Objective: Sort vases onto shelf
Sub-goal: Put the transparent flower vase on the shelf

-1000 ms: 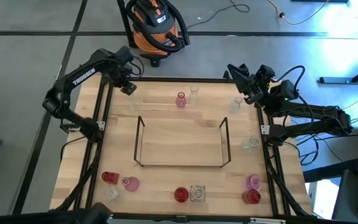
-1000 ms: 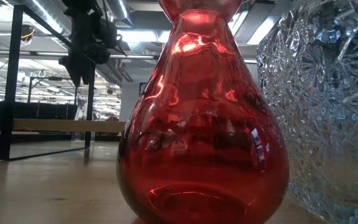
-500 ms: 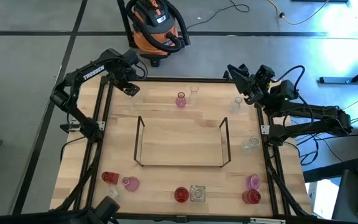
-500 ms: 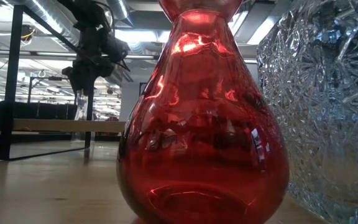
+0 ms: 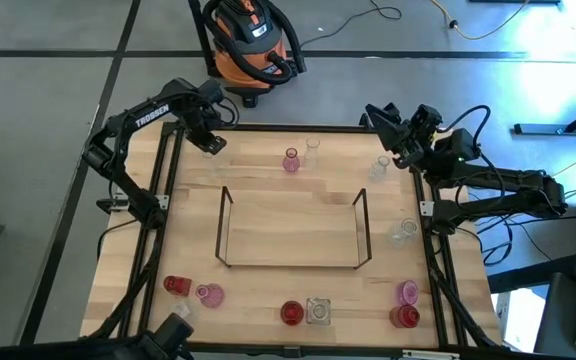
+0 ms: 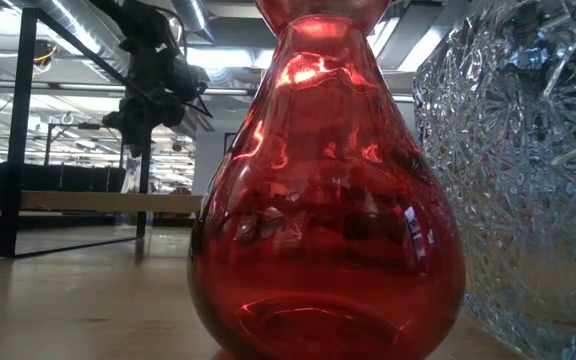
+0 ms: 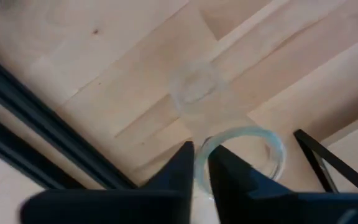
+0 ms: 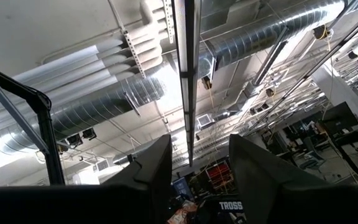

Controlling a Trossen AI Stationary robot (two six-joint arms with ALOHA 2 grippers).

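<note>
A small clear vase (image 7: 194,93) stands on its base at the table's far left corner. My left gripper (image 5: 209,146) points down over it and is shut on its rim; it also shows in the low view (image 6: 131,140). The wire shelf (image 5: 293,228) sits mid-table with nothing on it. At the far right corner my right gripper (image 5: 393,130) is raised, tilted upward and open, touching nothing. A pink vase (image 5: 290,160) and clear ones (image 5: 312,148) (image 5: 379,167) stand on the table beyond the shelf. My left gripper pinches the clear vase's rim wall (image 7: 202,144), one finger (image 7: 225,167) inside the mouth and the other (image 7: 182,163) outside. The fingers come from above, pointing down. The vase stands upright with its base on the table.
Along the near edge stand red (image 5: 176,285), pink (image 5: 209,295) and clear vases, with a red vase (image 6: 328,190) and a cut-glass jar (image 6: 518,160) right at the low camera. Another clear vase (image 5: 404,232) is right of the shelf. A black frame (image 5: 161,190) edges the table.
My left gripper has come down at the table's far left corner onto the clear vase, and the arm has leaned a little farther over the table. The vase has stayed where it stood.
</note>
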